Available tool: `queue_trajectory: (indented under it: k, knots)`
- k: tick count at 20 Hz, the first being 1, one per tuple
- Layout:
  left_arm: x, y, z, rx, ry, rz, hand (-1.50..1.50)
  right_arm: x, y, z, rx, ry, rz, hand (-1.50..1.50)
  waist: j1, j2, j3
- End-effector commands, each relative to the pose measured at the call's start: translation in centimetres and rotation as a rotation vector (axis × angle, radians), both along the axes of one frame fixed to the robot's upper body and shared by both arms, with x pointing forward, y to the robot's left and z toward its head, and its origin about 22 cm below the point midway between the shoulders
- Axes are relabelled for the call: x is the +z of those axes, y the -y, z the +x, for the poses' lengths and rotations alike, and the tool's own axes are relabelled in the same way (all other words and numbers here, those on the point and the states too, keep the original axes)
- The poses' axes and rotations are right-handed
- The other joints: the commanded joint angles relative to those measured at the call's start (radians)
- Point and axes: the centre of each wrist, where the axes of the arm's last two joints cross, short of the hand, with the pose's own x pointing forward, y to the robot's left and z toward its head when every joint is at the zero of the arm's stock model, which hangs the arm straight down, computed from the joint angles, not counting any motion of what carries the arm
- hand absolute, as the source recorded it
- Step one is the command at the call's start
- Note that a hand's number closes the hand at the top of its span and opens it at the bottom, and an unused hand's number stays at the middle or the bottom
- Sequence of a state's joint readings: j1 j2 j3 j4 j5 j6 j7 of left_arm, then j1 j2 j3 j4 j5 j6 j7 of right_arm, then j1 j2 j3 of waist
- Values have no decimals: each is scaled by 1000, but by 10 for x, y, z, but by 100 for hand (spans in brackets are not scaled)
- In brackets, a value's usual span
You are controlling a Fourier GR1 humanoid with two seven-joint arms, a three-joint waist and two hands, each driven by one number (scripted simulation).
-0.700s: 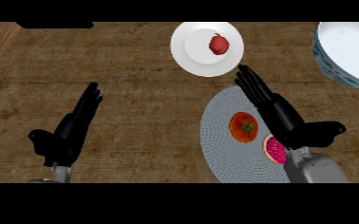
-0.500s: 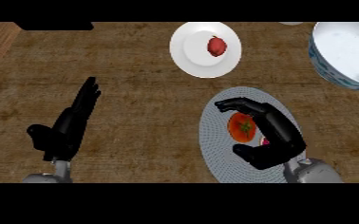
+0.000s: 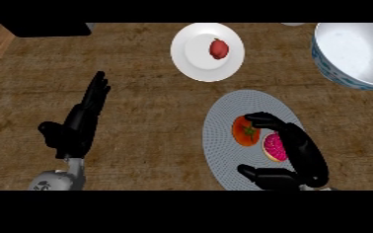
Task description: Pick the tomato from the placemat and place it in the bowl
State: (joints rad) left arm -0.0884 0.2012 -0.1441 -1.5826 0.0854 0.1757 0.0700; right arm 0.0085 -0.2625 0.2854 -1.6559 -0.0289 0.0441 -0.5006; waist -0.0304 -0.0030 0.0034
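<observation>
Right robot hand (image 3: 302,153) arched over the tomato (image 3: 244,131) on the placemat (image 3: 222,150), lower right.
Its fingers (image 3: 266,121) curve above the tomato, thumb apart, clamping nothing. The bowl (image 3: 350,54) sits upper right; the left robot hand (image 3: 80,123) rests spread open, lower left.

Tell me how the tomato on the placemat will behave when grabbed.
The tomato looks round, so a nudge would probably roll it across the flat placemat. Its smooth skin may slip against the curved fingers of the right hand.
</observation>
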Motion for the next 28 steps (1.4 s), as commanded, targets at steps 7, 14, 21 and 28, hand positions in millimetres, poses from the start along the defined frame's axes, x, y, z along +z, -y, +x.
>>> queue_trajectory:
  k: [7, 14, 21, 28]
  knots:
    - [3, 8, 7, -39, -14, -8, 0, 27, 48, -48, -145, 225, -19, -150, 19, 0, -4]
    - [6, 4, 14, -25, 10, -1, 0, 74, 62, -62, -211, 89, -182, -150, 23, 2, -4]
    - [10, 19, 21, -21, 11, -8, 0, 92, 47, -42, -167, -136, -408, -150, 31, 2, -4]
    - [0, 27, 7, -32, 1, 1, 0, 76, 46, -37, -137, -235, -516, -150, 28, 2, -3]
